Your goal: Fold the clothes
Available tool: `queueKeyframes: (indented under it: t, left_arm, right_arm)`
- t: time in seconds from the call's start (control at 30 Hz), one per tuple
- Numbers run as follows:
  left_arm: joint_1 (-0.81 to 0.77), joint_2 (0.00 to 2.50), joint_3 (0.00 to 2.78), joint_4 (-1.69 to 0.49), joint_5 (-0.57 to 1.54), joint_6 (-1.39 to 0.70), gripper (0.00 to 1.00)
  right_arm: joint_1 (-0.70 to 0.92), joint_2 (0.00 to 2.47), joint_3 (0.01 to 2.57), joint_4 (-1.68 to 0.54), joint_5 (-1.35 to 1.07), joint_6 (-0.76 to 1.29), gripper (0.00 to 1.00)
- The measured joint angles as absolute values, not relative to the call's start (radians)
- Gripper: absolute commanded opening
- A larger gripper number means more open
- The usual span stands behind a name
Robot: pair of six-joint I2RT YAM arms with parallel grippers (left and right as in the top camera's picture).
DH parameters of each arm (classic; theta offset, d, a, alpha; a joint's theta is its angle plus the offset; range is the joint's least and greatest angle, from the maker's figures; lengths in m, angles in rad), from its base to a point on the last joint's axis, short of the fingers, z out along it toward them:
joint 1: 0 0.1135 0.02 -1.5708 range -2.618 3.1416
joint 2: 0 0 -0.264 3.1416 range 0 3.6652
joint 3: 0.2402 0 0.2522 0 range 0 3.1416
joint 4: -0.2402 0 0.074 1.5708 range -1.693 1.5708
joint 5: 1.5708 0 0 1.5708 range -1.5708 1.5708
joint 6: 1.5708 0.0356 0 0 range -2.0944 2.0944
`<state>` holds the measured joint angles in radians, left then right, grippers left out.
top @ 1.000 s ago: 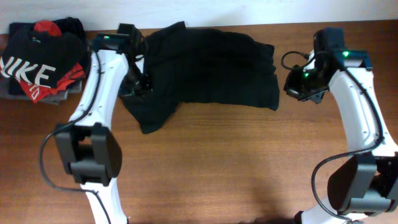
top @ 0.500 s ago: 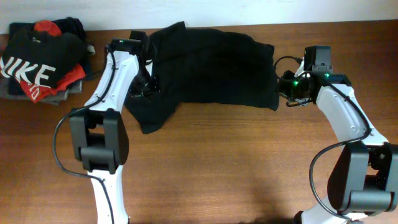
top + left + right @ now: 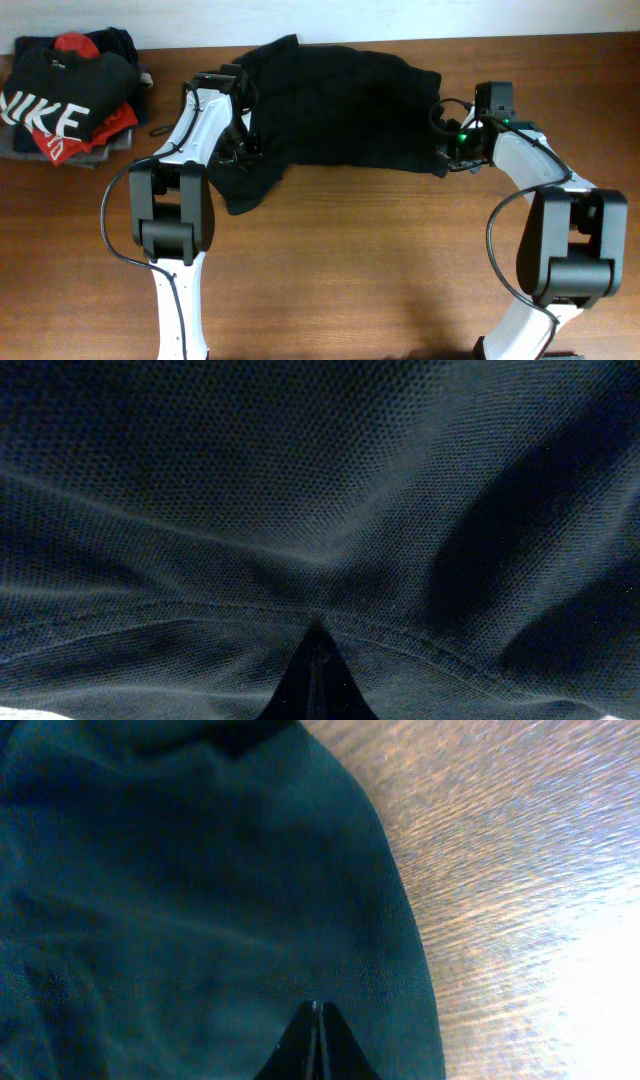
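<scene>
The clothes, a plain black T-shirt [image 3: 340, 105], lie spread and rumpled across the back of the table, with one flap hanging toward the front left [image 3: 240, 190]. My left gripper [image 3: 245, 152] is shut, its tips pressed onto the shirt's left part. In the left wrist view dark fabric [image 3: 300, 490] fills the frame, and a seam creases toward the closed tips [image 3: 316, 635]. At the shirt's right edge my right gripper [image 3: 447, 152] is also shut. In the right wrist view its closed tips [image 3: 317, 1008] hover above the fabric [image 3: 180, 900], just inside the hem, with nothing visibly between them.
A pile of folded garments sits at the back left corner, topped by a black shirt with white NIKE letters [image 3: 55, 105] over red and grey pieces. Bare wooden table [image 3: 380, 260] stretches in front of the shirt. The table's far edge runs just behind the shirt.
Both arms moved inward. The left gripper slid right and a little forward over the shirt. The right gripper went left from bare table to above the shirt's right edge. The shirt kept its shape.
</scene>
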<state>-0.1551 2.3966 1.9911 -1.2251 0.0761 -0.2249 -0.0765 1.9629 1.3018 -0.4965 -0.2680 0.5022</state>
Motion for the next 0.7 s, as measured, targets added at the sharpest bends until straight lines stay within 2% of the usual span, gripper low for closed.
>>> queueKeyframes:
  t: [0.7]
  left_arm:
    - [-0.156,2.402,1.991,-1.293,0.076,-0.225,0.01]
  right_arm:
    - [-0.066,2.017,1.299,-0.572,-0.227,0.523,0.04]
